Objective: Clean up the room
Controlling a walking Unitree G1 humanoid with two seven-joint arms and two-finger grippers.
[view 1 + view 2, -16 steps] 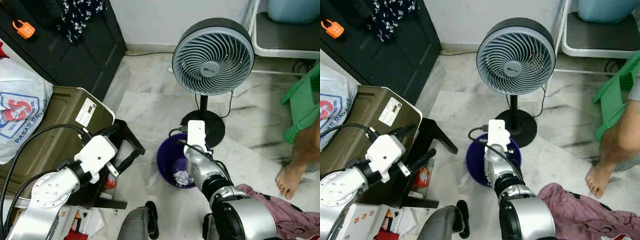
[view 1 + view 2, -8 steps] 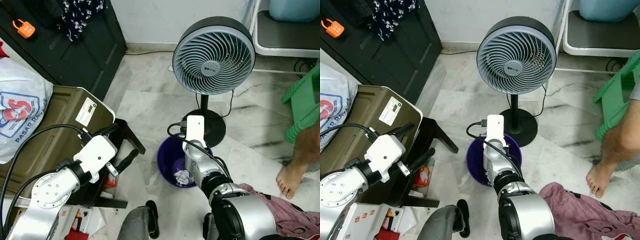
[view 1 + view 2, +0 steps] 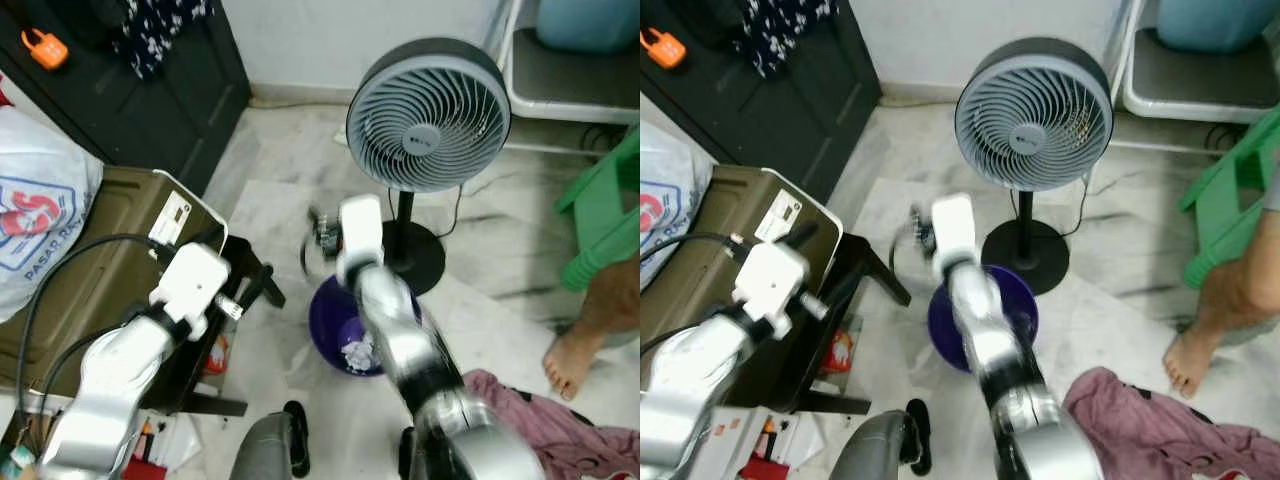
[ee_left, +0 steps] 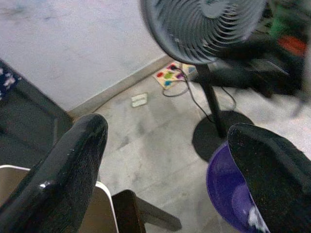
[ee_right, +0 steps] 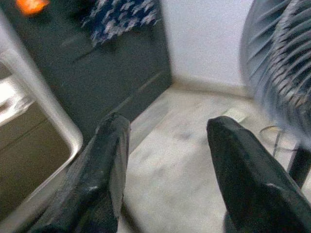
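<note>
The purple bin with crumpled paper inside is sitting on the floor before the fan, under the right forearm, with the empty, wide-open right gripper beyond the bin's back left rim, while the left gripper, also spread empty, is hovering farther left.

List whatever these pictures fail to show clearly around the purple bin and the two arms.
- Purple bin: the right arm crosses it in both eye views, so only some white crumpled paper inside is visible.
- Right tool: motion-blurred in the eye views; the wrist view shows its fingers apart, nothing between.
- Pink cloth: cut off by the bottom edge.
- Person's foot: body cut off by the right edge.
- Left tool: fingers apart, empty.
</note>
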